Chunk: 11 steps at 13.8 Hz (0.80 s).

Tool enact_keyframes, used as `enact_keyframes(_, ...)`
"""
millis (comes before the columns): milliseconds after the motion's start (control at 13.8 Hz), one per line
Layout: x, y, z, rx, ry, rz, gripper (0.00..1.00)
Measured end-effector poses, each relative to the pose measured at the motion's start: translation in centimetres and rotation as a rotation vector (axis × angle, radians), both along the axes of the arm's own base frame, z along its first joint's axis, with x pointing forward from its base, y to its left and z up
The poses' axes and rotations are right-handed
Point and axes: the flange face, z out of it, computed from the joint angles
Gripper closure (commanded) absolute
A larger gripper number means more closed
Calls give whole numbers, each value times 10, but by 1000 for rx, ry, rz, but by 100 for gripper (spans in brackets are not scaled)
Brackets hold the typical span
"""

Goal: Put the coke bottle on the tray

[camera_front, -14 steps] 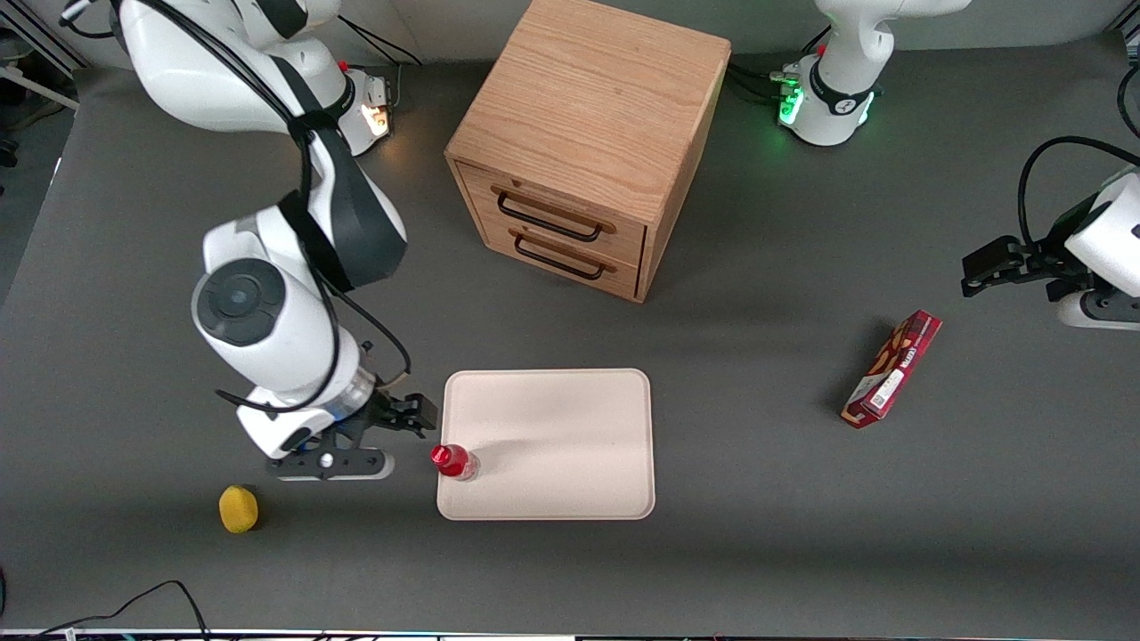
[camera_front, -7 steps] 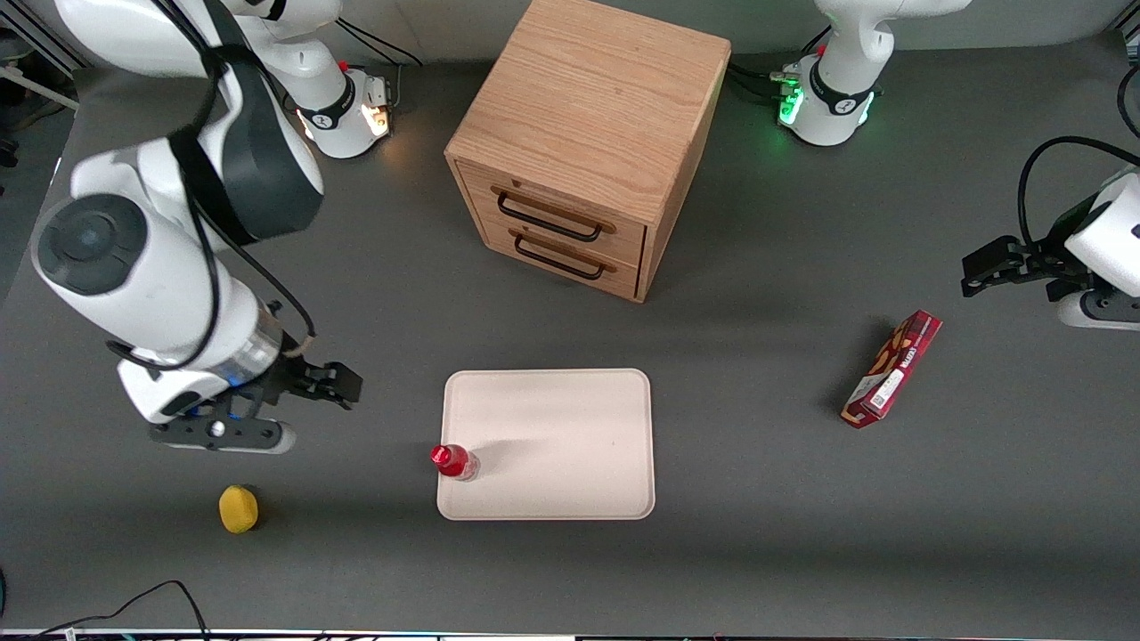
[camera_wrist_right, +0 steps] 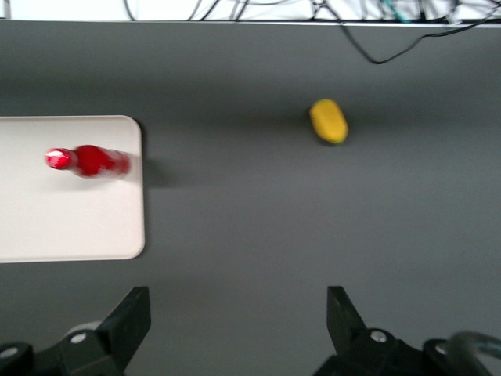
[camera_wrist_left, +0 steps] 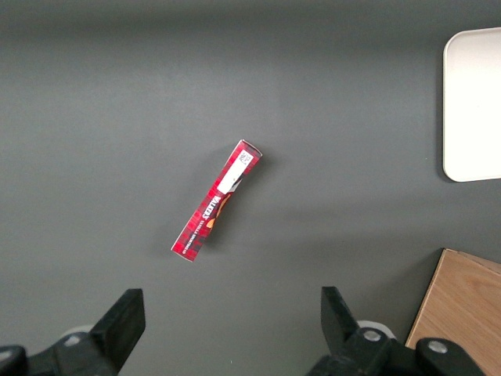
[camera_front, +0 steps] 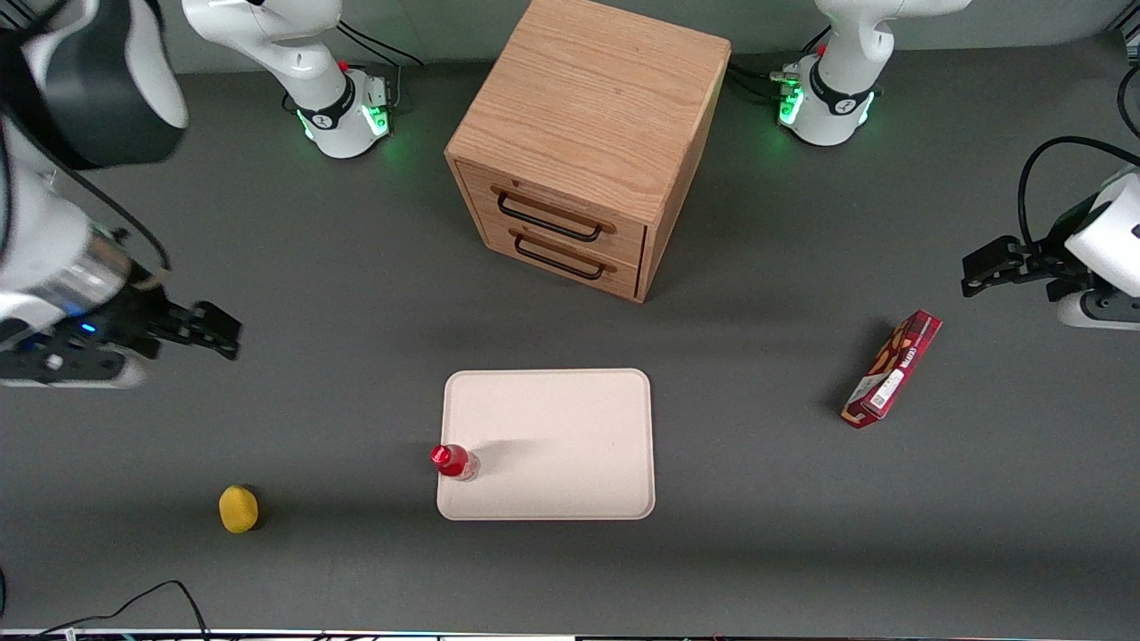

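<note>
Gripper (camera_front: 212, 331) has withdrawn toward the working arm's end of the worktop (camera_front: 757, 499), fingers apart; coke bottle (camera_front: 455, 462) stands upright on tray (camera_front: 570, 427).

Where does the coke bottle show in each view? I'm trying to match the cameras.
Front view: coke bottle stands upright on the tray, at its edge toward the working arm's end; the open hand is well clear.
Right wrist view: coke bottle on the same tray.
Left wrist view: not in it.
Shared landmark: the tray.
</note>
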Motion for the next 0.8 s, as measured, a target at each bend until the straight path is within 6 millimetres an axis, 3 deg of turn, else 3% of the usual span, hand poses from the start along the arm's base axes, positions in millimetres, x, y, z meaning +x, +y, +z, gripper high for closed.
enact_keyframes(145, -24, -45, 25, 2, -24, -3, 0)
enact_keyframes(291, -44, -72, 47, 8, -45, 11, 0)
enact_keyframes(436, -55, -81, 56, 7, -45, 41, 0)
enact_keyframes(800, -63, -79, 55, 9, -15, 46, 0)
